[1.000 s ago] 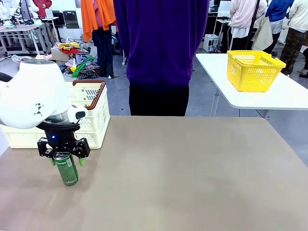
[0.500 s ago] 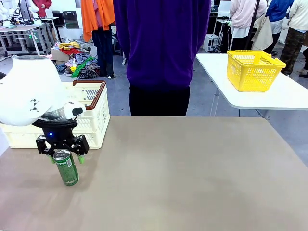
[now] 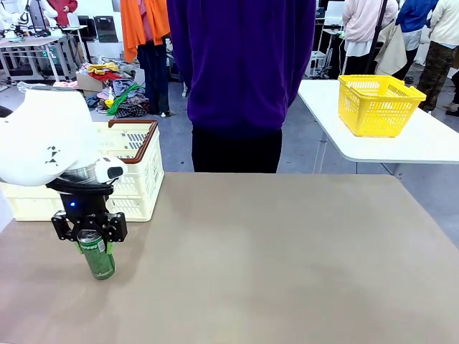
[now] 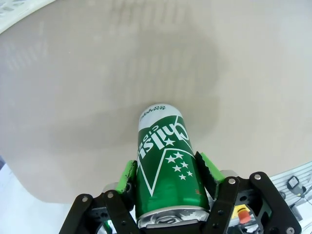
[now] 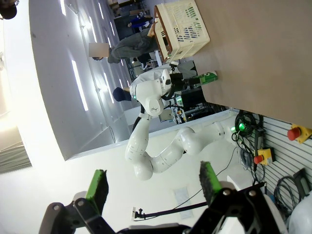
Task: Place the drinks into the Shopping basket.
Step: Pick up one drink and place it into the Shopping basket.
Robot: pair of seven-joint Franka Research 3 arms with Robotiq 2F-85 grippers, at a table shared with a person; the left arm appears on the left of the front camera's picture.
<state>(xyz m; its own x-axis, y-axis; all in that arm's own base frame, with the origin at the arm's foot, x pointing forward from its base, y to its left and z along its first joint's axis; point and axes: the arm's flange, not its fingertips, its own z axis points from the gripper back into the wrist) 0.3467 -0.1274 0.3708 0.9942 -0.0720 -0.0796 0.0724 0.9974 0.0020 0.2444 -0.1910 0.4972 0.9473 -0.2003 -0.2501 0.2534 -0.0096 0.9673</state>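
Jaws now tight around green can

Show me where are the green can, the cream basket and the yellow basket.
green can (image 4: 165,165): left wrist view, printed side.
cream basket (image 3: 145,172): front view, slotted side wall.
yellow basket (image 3: 379,115): front view, front wall.

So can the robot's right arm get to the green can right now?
Probably not easily. The green can sits at the table's left edge, already gripped by the left tool. The right tool is open, pointing away from the table, and the left arm crowds that spot.
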